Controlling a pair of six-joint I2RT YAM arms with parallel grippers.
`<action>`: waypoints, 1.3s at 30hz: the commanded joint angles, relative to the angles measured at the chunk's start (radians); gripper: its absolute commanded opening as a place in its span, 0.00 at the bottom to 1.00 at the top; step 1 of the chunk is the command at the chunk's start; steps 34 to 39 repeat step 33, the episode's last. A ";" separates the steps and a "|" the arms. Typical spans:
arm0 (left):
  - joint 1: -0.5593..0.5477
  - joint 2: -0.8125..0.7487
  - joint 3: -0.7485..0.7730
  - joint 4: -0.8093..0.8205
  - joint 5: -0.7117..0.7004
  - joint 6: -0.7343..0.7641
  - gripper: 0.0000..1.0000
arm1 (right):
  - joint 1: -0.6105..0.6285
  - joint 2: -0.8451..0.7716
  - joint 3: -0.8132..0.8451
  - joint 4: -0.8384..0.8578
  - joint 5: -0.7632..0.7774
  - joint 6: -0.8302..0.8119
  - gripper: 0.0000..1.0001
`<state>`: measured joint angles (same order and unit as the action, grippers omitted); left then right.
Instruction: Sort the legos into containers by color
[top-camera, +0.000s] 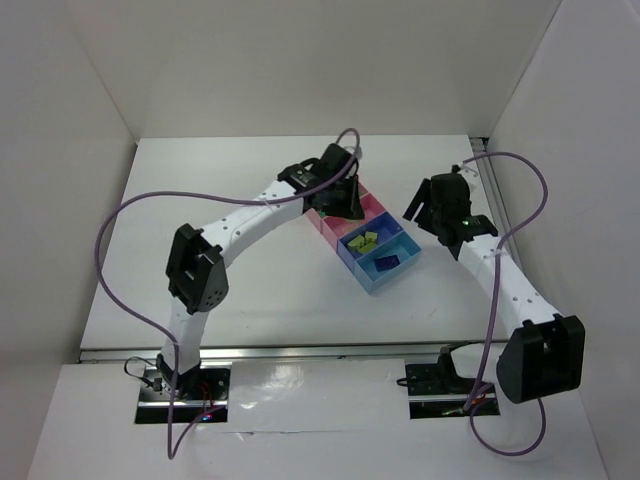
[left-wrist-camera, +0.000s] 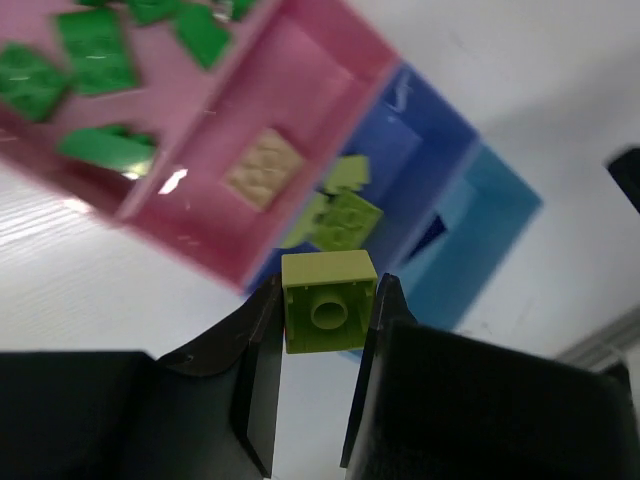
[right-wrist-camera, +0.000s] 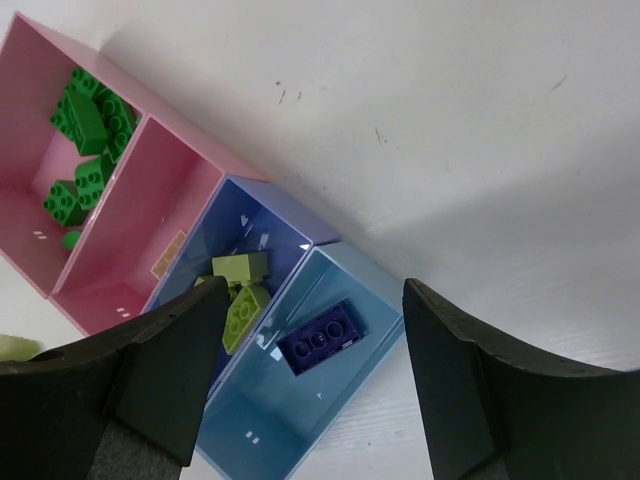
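My left claw (left-wrist-camera: 326, 320) pinches a yellow-green brick (left-wrist-camera: 328, 298), its hollow underside showing, raised above the trays (top-camera: 395, 275) — green bricks (left-wrist-camera: 95, 50) lie in the pink tray (left-wrist-camera: 310, 80). My right claw (right-wrist-camera: 312, 300) is spread wide beside the light-blue tray (right-wrist-camera: 265, 410), where a dark blue brick (right-wrist-camera: 320, 337) lies.

White table (top-camera: 280, 290), white walls (top-camera: 300, 60), metal strip (top-camera: 320, 352) at its near edge; faint specks (right-wrist-camera: 290, 96), perhaps scuffs.
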<state>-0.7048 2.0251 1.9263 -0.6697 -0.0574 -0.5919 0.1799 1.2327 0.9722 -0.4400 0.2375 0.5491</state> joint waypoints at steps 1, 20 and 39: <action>-0.027 0.078 0.085 -0.005 0.094 0.029 0.18 | -0.008 -0.049 0.005 0.006 0.056 0.012 0.78; -0.036 -0.015 -0.012 -0.039 0.110 0.106 0.80 | -0.008 -0.025 0.065 -0.048 0.126 -0.015 1.00; 0.002 -0.640 -0.642 0.157 -0.087 0.107 0.80 | -0.008 -0.147 0.037 -0.152 0.215 -0.003 1.00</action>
